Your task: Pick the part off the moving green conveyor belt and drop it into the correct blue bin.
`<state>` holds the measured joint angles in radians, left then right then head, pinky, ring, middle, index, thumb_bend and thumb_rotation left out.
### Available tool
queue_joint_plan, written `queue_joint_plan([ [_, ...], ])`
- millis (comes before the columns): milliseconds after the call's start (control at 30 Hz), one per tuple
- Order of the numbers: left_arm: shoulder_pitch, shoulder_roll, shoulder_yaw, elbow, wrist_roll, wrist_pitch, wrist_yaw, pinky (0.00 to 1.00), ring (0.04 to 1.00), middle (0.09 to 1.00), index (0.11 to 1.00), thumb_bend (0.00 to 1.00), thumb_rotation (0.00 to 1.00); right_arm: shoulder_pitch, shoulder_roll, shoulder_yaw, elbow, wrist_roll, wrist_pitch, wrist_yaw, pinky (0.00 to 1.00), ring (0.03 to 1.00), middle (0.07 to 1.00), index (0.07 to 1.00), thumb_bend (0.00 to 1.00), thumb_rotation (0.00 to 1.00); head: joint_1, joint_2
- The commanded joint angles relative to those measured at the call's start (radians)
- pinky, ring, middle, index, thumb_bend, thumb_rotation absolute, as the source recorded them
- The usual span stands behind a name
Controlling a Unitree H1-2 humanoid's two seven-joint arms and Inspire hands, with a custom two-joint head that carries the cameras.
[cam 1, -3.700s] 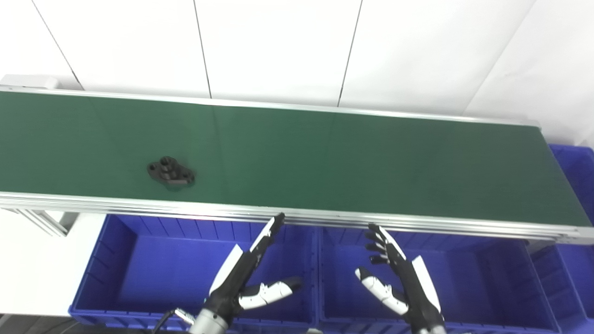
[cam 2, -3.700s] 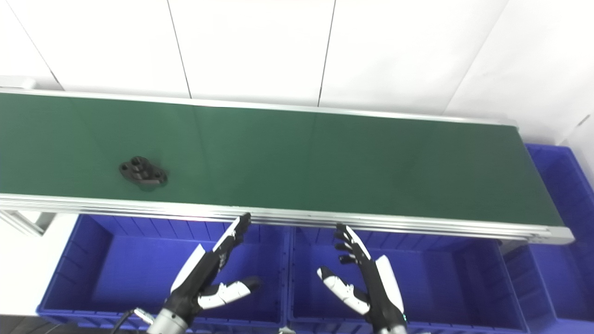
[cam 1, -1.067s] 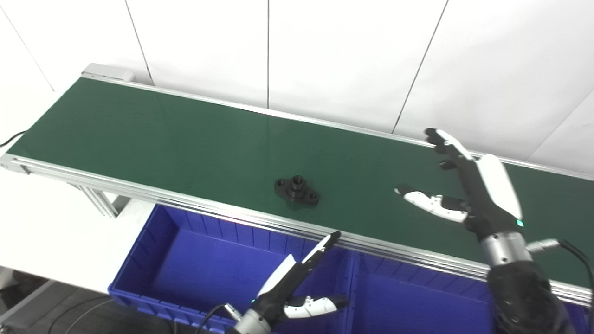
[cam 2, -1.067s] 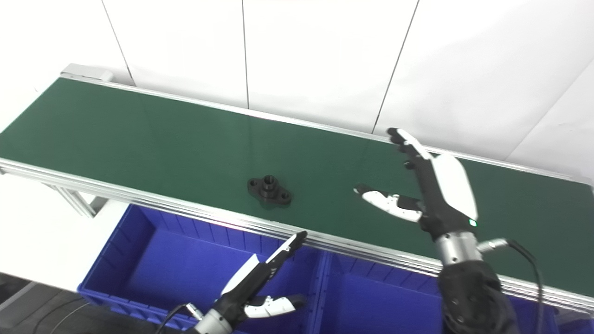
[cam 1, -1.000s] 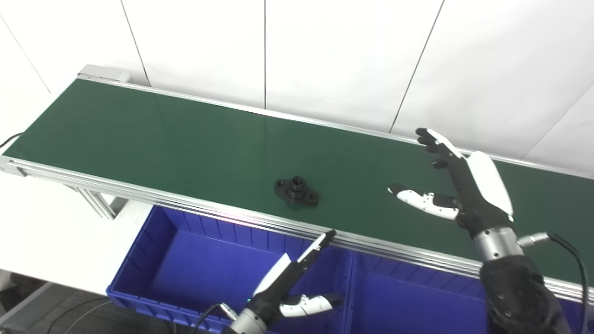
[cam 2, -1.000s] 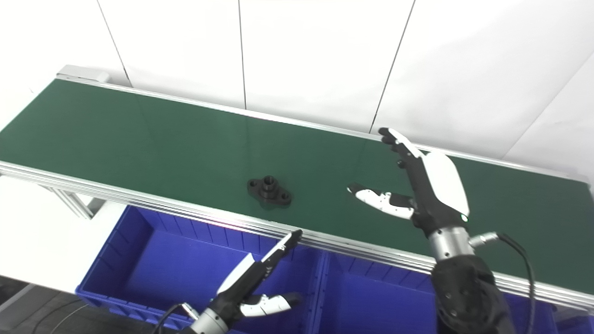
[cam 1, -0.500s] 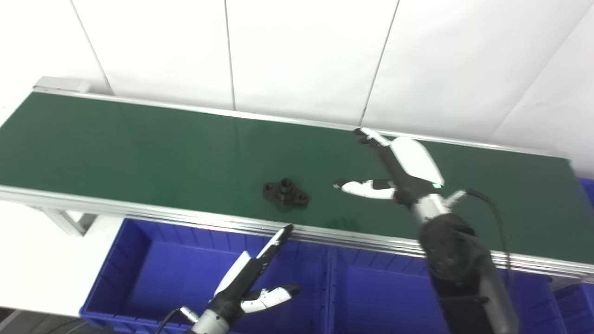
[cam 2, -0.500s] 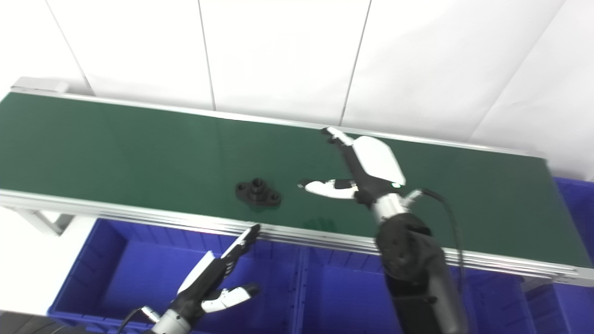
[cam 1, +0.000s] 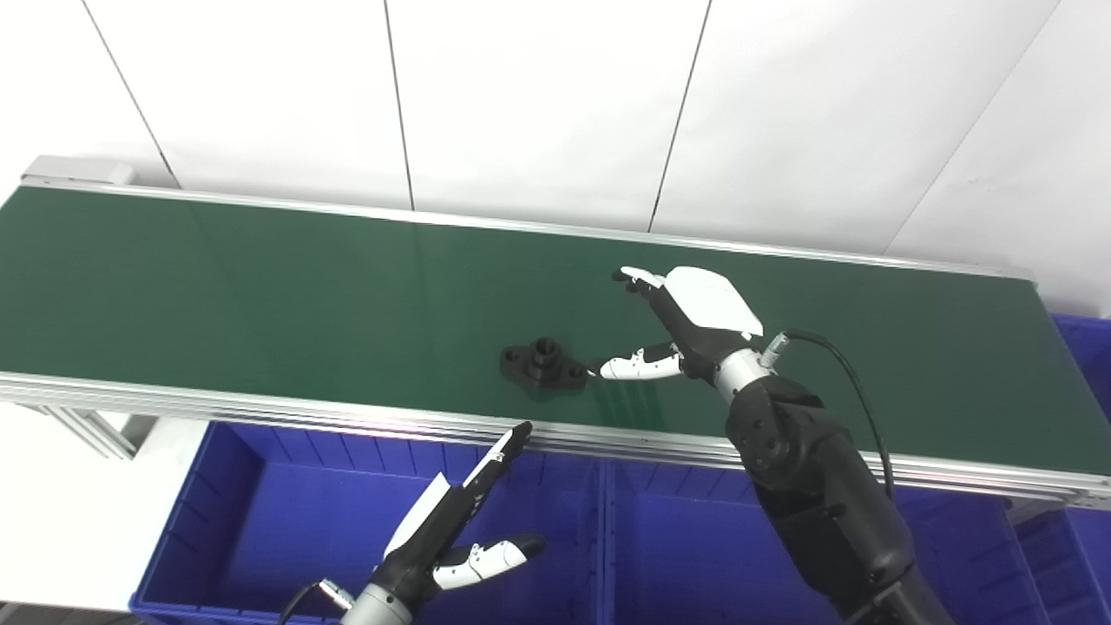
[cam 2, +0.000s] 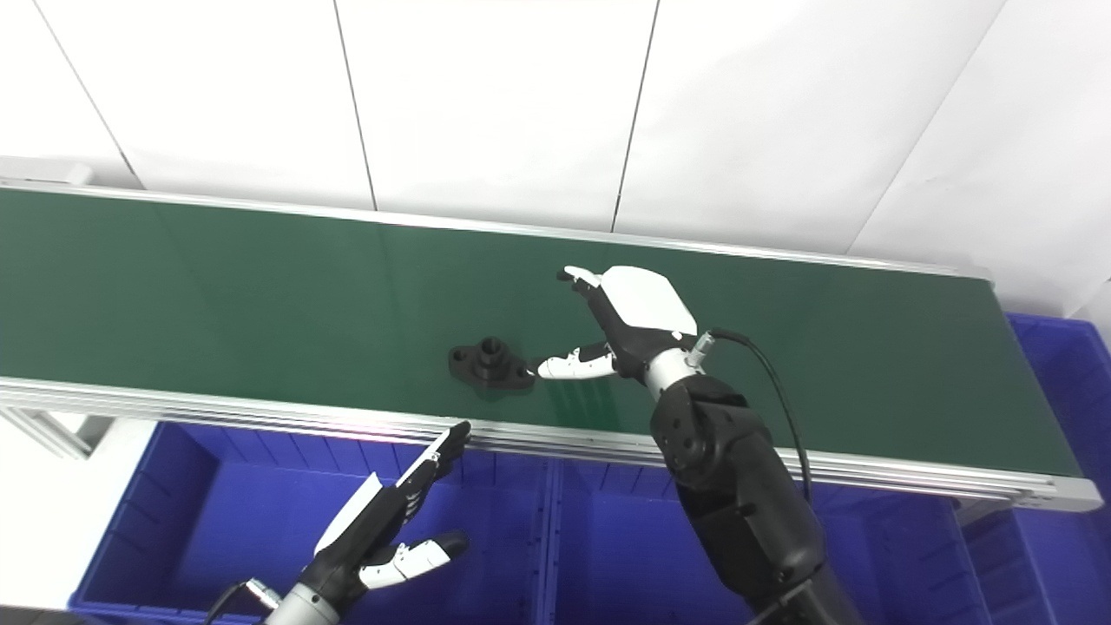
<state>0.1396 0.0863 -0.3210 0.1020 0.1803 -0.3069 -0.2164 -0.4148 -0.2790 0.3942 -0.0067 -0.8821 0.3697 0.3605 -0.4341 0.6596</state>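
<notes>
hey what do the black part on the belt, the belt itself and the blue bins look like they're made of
Black part: probably cast or machined metal, possibly hard plastic; dull dark finish, thick flange with bored holes and a raised hub.
Belt: looks like smooth rubber or PVC; dark green, faint sheen reflecting the wall seams; silvery rails look like aluminium.
Blue bins: molded plastic, judging by uniform colour and ribbed walls.

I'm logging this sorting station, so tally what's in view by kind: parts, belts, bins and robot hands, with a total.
Black part: 1
Green conveyor belt: 1
Blue bins: 3, the left bin, the middle bin and one at the far right, only partly in view
Robot hands: 2, the left hand and the right hand, both open
Total: 7
</notes>
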Motion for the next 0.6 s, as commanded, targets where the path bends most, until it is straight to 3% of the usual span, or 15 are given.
queue_joint_plan([
  [0,-0.010,-0.004,-0.003,-0.048,-0.007,-0.012,-0.002,0.99,1.000,1.000,1.000,0.58,0.71,-0.046,-0.006,0.008,0.005,-0.015,-0.025,-0.012,0.79,0.841,0.861,0.894,0.75,0.48,0.001,0.002],
  [567,0.007,-0.047,-0.026,-0.100,0.026,0.034,0.012,0.97,1.000,1.000,1.000,0.56,0.69,-0.028,-0.043,0.099,0.124,-0.039,-0.061,-0.042,0.76,0.795,0.810,0.856,0.73,0.45,0.053,0.047],
])
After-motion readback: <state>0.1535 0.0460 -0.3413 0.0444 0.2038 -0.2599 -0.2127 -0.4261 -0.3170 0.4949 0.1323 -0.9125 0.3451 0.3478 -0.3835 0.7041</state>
